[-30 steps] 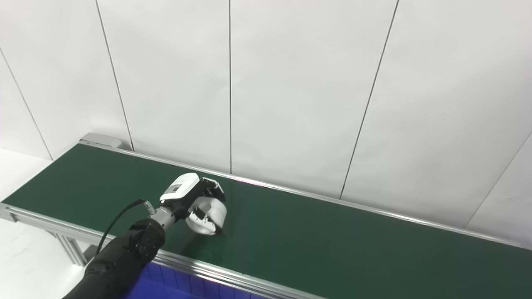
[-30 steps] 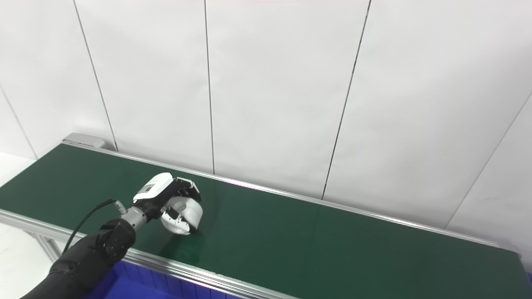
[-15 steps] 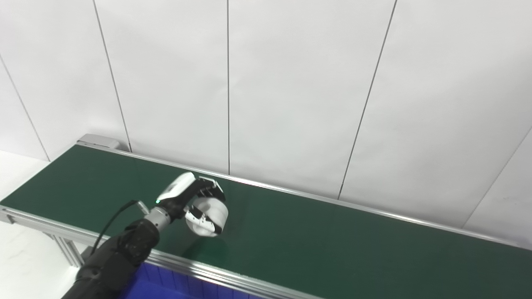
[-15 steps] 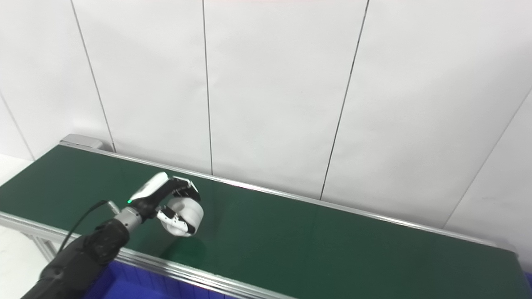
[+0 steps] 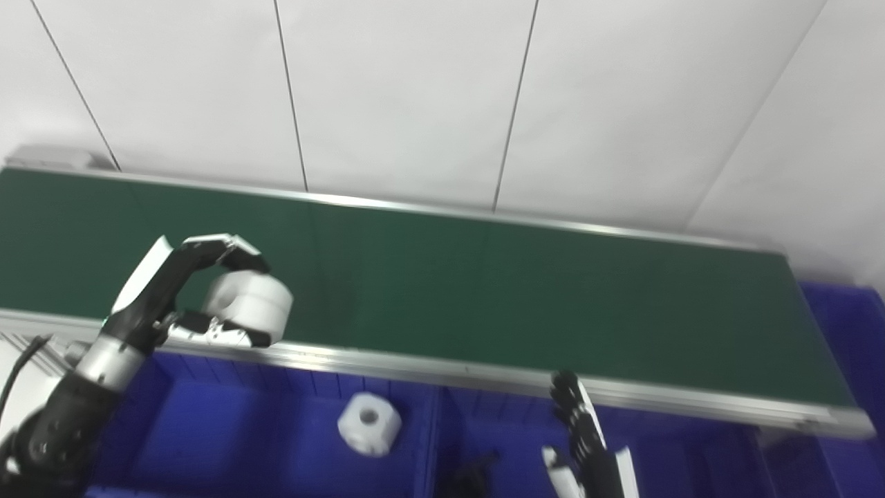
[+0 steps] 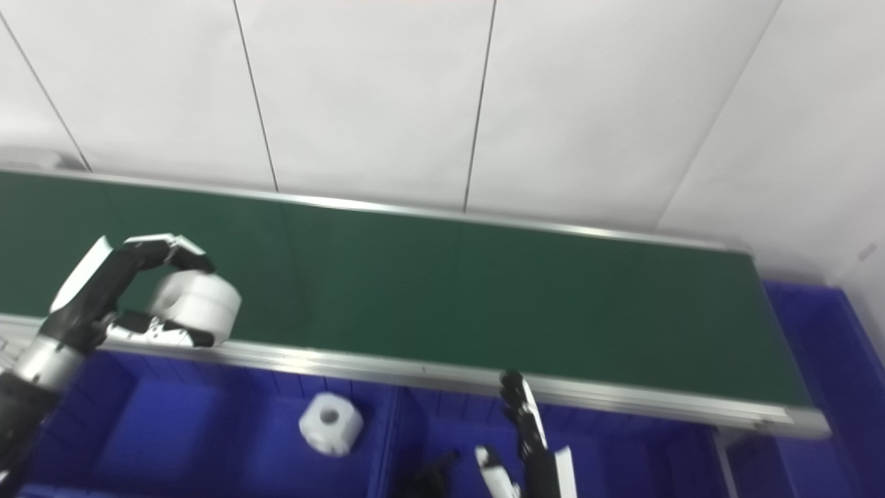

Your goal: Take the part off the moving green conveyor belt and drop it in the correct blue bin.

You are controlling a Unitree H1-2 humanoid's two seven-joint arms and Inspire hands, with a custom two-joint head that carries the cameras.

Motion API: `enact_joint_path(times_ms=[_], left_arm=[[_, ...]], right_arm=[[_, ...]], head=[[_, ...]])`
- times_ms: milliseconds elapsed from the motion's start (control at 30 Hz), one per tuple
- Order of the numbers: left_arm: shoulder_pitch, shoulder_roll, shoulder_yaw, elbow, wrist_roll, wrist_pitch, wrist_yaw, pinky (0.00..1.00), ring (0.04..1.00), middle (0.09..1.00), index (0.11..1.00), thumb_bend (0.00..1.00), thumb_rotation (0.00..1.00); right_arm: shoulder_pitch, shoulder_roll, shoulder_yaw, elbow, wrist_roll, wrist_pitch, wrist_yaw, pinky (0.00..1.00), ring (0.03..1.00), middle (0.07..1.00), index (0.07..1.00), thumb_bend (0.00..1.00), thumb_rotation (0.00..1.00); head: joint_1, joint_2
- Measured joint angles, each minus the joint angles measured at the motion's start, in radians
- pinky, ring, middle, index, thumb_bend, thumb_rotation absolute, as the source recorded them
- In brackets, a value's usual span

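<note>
My left hand [image 5: 181, 290] is shut on a white cylindrical part [image 5: 250, 306], with fingers over its top and the thumb under it. It holds the part in the air above the near rail of the green conveyor belt [image 5: 484, 290], at the left. A blue bin [image 5: 228, 429] lies below it. My right hand [image 5: 588, 443] rises from the bottom edge in front of the belt, fingers straight and apart, holding nothing.
A second white part with a centre hole [image 5: 369, 422] lies in the left blue bin. Another blue bin [image 5: 511, 436] sits to its right with a dark object [image 5: 473, 474] at the bottom edge. More blue bin [image 5: 854, 332] shows past the belt's right end. White wall panels stand behind.
The camera has swung down and to the right, bringing the bins and my right hand into view. My left hand has carried the part from the belt's surface toward the near rail.
</note>
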Motion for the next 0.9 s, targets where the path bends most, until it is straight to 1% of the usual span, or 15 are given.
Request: enact_joint_path(times_ms=[33,133,167,267,300,333,433,533,667,733,767,800,833,867,900], left_arm=[[0.020,-0.025,-0.006,0.017,-0.002,0.000,0.000,0.45,0.501,0.469,0.523,0.52,0.00],[0.075,-0.073,-0.037,0.050,-0.004,0.001,-0.007,0.42,0.475,0.457,0.527,0.52,0.00],[0.088,-0.084,-0.045,0.051,-0.003,0.001,-0.008,0.46,0.513,0.472,0.516,0.52,0.00],[0.111,-0.113,-0.077,0.057,0.006,0.001,-0.004,0.51,0.552,0.489,0.502,0.52,0.00],[0.117,-0.122,-0.089,0.063,0.018,0.001,0.001,0.51,0.553,0.490,0.501,0.52,0.00],[0.120,-0.124,-0.105,0.067,0.032,0.001,0.009,0.51,0.557,0.492,0.500,0.52,0.00],[0.134,-0.114,-0.159,0.071,0.116,0.001,0.051,0.51,0.560,0.493,0.498,0.52,0.00],[0.146,-0.093,-0.191,0.072,0.208,0.001,0.112,0.56,0.585,0.498,0.495,0.52,0.00],[0.156,-0.062,-0.233,0.091,0.324,0.001,0.216,0.57,0.611,0.499,0.497,0.52,0.00],[0.156,-0.059,-0.252,0.110,0.360,0.001,0.248,0.57,0.626,0.502,0.496,0.52,0.00],[0.156,-0.060,-0.258,0.120,0.373,0.001,0.258,0.60,0.657,0.610,0.498,0.51,0.03],[0.156,-0.060,-0.261,0.125,0.376,0.001,0.260,0.67,0.735,0.735,0.571,0.54,0.14],[0.156,-0.060,-0.261,0.125,0.378,0.003,0.257,0.76,0.810,0.820,0.765,0.62,0.34],[0.154,-0.060,-0.260,0.122,0.381,0.011,0.243,0.77,0.818,0.829,0.784,0.63,0.36],[0.151,-0.060,-0.260,0.117,0.388,0.030,0.225,0.82,0.871,0.883,0.863,0.67,0.45]], right_arm=[[0.001,0.003,0.000,-0.004,-0.002,0.007,0.002,0.92,0.934,0.937,0.965,0.70,0.87],[-0.001,0.005,-0.003,-0.033,-0.010,0.019,0.012,0.93,0.941,0.938,0.965,0.70,0.87],[-0.002,0.005,-0.004,-0.035,-0.010,0.020,0.013,0.93,0.938,0.936,0.966,0.69,0.87],[-0.003,0.005,-0.013,-0.034,-0.010,0.034,0.022,0.93,0.934,0.933,0.967,0.70,0.88],[-0.004,0.005,-0.013,-0.035,-0.010,0.036,0.024,0.93,0.934,0.932,0.967,0.70,0.88],[-0.006,0.005,-0.013,-0.035,-0.010,0.040,0.027,0.93,0.933,0.931,0.966,0.70,0.88],[-0.004,0.005,-0.015,-0.046,-0.008,0.049,0.032,0.92,0.930,0.929,0.964,0.70,0.88],[-0.004,0.006,-0.019,-0.053,-0.008,0.049,0.032,0.93,0.933,0.926,0.963,0.69,0.89],[-0.003,0.008,-0.021,-0.053,-0.007,0.049,0.032,0.93,0.932,0.926,0.963,0.70,0.89],[-0.004,0.010,-0.021,-0.053,-0.011,0.049,0.032,0.93,0.930,0.926,0.962,0.70,0.90],[-0.004,0.011,-0.021,-0.053,-0.014,0.049,0.032,0.93,0.932,0.927,0.962,0.69,0.89],[-0.004,0.012,-0.021,-0.053,-0.014,0.049,0.032,0.94,0.933,0.928,0.961,0.69,0.89],[-0.004,0.013,-0.021,-0.053,-0.014,0.049,0.032,0.94,0.934,0.927,0.959,0.69,0.89],[-0.004,0.015,-0.021,-0.053,-0.012,0.049,0.032,0.94,0.934,0.927,0.959,0.69,0.89],[-0.004,0.016,-0.021,-0.052,-0.010,0.049,0.032,0.94,0.934,0.927,0.959,0.70,0.88]], head=[[0.006,0.014],[0.018,0.026],[0.024,0.029],[0.024,0.029],[0.024,0.029],[0.041,0.038],[0.044,0.038],[0.058,0.031],[0.060,0.026],[0.061,0.025],[0.061,0.025],[0.061,0.023],[0.060,0.022],[0.060,0.022],[0.060,0.022]])
